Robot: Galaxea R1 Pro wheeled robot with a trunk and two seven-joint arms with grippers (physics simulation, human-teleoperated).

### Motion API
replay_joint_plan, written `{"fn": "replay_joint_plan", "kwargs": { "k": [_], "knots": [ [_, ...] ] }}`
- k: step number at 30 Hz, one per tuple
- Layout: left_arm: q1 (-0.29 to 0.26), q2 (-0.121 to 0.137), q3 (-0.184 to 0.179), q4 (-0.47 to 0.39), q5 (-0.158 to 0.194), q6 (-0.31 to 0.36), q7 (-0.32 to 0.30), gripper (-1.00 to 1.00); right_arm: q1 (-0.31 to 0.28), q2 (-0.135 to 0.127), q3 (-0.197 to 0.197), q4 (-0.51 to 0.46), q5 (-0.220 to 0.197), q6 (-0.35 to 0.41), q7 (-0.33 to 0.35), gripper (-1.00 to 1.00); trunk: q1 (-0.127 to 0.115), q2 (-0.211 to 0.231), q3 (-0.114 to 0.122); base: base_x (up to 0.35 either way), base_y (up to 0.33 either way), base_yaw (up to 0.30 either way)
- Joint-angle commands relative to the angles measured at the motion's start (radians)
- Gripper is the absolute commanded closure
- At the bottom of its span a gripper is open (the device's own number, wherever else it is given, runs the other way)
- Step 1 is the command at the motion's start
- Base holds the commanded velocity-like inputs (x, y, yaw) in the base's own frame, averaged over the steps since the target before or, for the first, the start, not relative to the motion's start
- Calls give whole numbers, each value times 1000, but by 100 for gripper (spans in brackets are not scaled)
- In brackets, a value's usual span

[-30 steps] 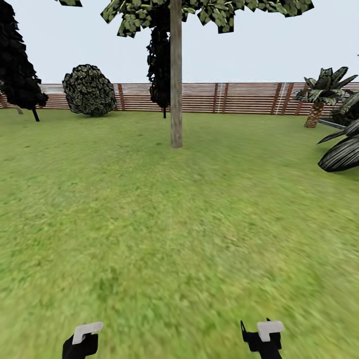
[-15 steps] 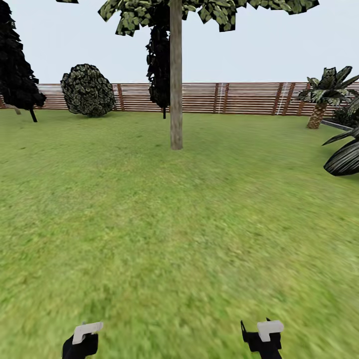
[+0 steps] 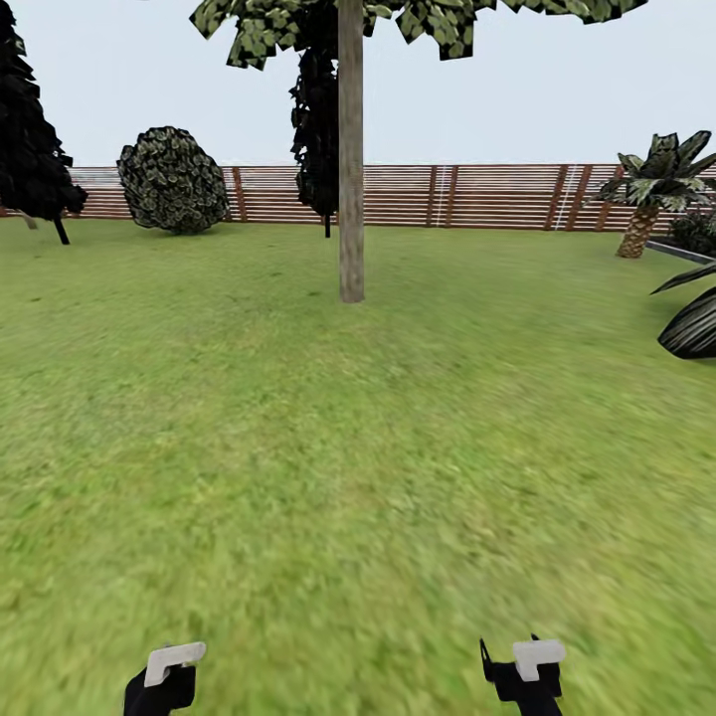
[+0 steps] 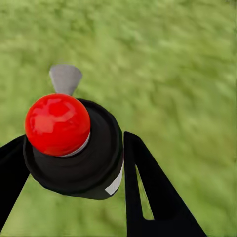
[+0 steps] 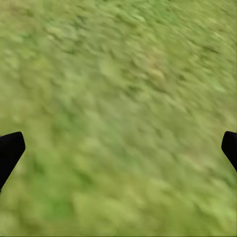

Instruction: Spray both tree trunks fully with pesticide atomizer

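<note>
Grass (image 3: 358, 477) stretches to the tree trunk (image 3: 350, 179), which stands straight ahead before the fence (image 3: 477, 196). The left gripper (image 4: 69, 163) clamps the atomizer (image 4: 74, 143) above the grass; the right gripper (image 5: 118, 148) is spread, empty.

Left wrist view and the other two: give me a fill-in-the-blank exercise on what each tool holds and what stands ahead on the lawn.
1. The left tool is shut on the atomizer, whose round top knob is coloured ____.
2. The right tool is open, with only ____ showing between its fingers.
3. Ahead in the head view, the pale tree trunk stands in front of a slatted wooden ____.

Missing words: red; grass; fence
</note>
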Motion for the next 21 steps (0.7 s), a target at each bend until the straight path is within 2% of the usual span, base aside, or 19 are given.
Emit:
{"fn": "replay_joint_plan", "kwargs": {
  "k": [1, 21],
  "knots": [
    [-1, 0, 1, 1, 2, -3, -1, 100, 0, 0, 6, 1, 9, -1, -10, -100, 0, 0, -1, 340, 0, 0],
    [-1, -1, 1, 1, 3, -3, -1, 100, 0, 0, 7, 1, 9, 0, -10, -100, 0, 0, -1, 340, 0, 0]
  ]
}}
